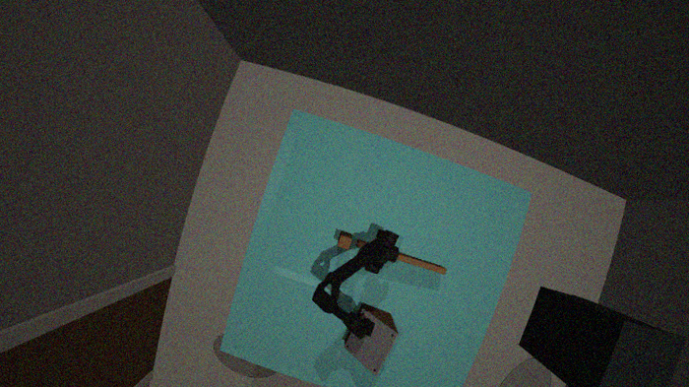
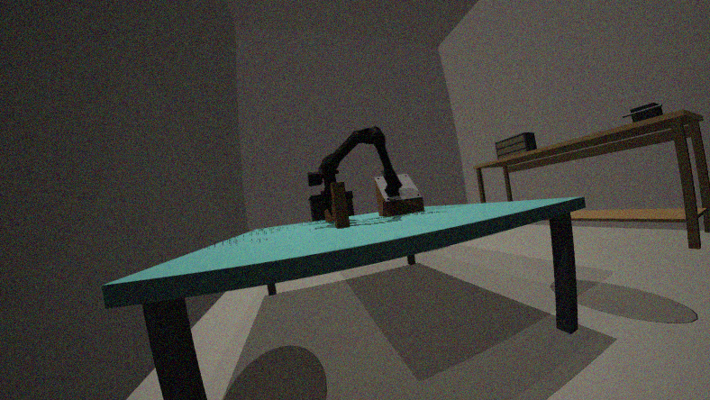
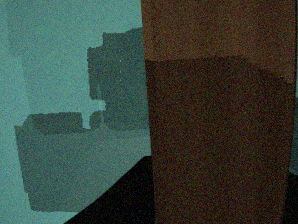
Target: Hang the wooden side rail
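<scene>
One rail [image 1: 421, 263] clamped in jaws, mid-table [image 1: 312, 152], far from edges

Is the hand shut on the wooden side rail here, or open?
Shut on it. In the top view the black hand sits over the orange-brown wooden side rail; the wrist view shows wood close up.

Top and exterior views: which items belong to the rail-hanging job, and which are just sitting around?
Job:
- wooden rail, held by the gripper
- headboard post
- teal table the rail rests on

Bystanders:
- arm's base block
- side bench
- dark box and dark tray on the bench
- black box beside the table
</scene>
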